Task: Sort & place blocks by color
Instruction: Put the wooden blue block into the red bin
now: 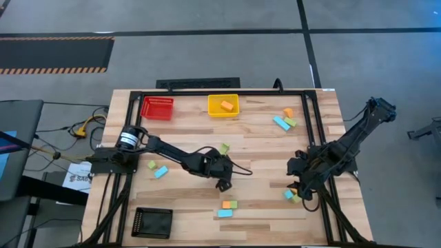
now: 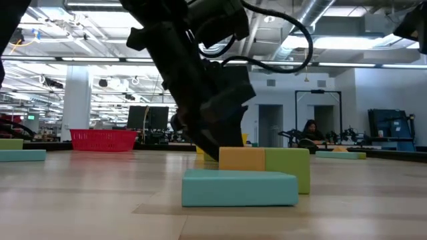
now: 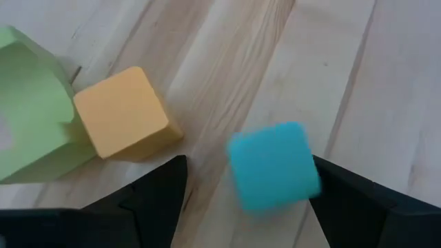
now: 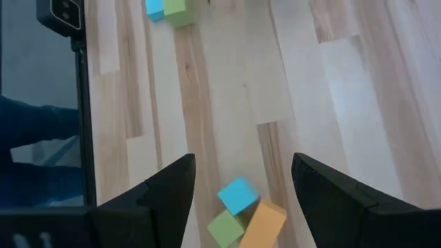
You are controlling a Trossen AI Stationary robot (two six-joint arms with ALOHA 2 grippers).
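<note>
Near the middle of the pale wooden table [image 1: 255, 148], your left gripper [image 1: 222, 183] hangs low with its dark fingers [image 3: 155, 189] spread, and a small light blue cube [image 3: 273, 165] sits between them without being pinched. Just beside it lie a small orange cube [image 3: 122, 112] and a light green block [image 3: 31, 120], touching each other.

At the table's right edge, your right gripper [image 1: 298, 187] also has its fingers spread apart, holding nothing; a tight cluster of a light blue cube [image 4: 238, 195], a light green cube [image 4: 225, 227] and an orange block [image 4: 262, 222] lies on the wood between them.

One orange block [image 1: 226, 105] rests inside the yellow plastic tray [image 1: 223, 112] at the far edge, next to the red mesh basket [image 1: 158, 107]. A black tray [image 1: 151, 222] sits at the near left corner. Other blocks lie scattered: three near the far right, two by the left arm's base.
</note>
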